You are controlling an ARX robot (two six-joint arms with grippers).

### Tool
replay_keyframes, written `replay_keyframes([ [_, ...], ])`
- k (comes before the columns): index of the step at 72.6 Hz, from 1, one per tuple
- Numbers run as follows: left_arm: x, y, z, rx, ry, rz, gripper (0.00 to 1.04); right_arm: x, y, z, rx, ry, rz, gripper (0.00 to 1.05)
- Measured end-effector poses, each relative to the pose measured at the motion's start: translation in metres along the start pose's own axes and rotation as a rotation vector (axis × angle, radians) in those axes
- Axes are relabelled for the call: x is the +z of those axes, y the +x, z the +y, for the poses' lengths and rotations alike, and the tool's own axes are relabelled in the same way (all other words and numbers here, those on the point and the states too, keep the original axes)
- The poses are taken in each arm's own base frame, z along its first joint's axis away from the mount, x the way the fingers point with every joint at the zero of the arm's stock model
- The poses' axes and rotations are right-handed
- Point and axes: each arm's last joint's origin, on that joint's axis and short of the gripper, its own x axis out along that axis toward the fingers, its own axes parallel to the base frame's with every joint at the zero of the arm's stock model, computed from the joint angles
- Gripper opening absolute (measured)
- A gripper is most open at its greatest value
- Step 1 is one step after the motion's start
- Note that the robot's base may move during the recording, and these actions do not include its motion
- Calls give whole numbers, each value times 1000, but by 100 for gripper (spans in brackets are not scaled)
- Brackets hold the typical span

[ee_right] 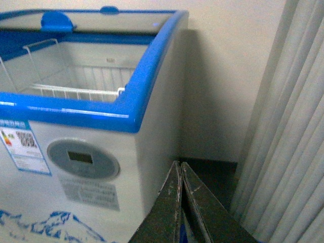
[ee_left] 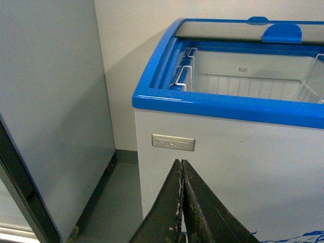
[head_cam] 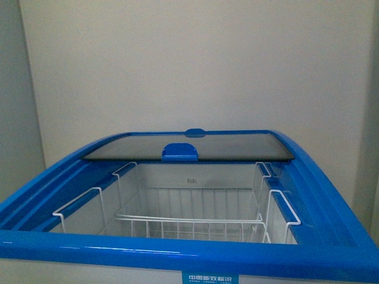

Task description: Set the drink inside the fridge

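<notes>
Both grippers, left (ee_left: 182,202) and right (ee_right: 180,202), are seen closed and empty, low before the fridge (head_cam: 177,251). Its lid (head_cam: 189,147) is slid back; no drink is visible, so one should be found first.

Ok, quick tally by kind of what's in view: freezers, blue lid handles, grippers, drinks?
chest freezer: 1
blue lid handles: 2
grippers: 2, the left gripper and the right gripper, both shut and empty
drinks: 0
Total: 5

Chinese "中国能效标识" energy label (head_cam: 209,278) on fridge (head_cam: 177,251) front, nameplate (ee_left: 173,143) and other stickers unreadable
</notes>
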Motion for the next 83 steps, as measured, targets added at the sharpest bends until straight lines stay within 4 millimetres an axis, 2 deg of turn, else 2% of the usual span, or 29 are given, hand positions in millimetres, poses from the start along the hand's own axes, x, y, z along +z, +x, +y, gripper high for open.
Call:
replay_keyframes([
  [14,0,0,0,0,-2,0,4,2,-3,0,-1,-1,-29,4],
  [27,0,0,0,0,-2,0,37,2,-3,0,-1,0,-29,34],
  [54,0,0,0,0,-2,0,98,2,-3,0,0,0,-29,97],
  [83,0,0,0,0,-2,0,97,2,-3,0,0,1,-29,97],
])
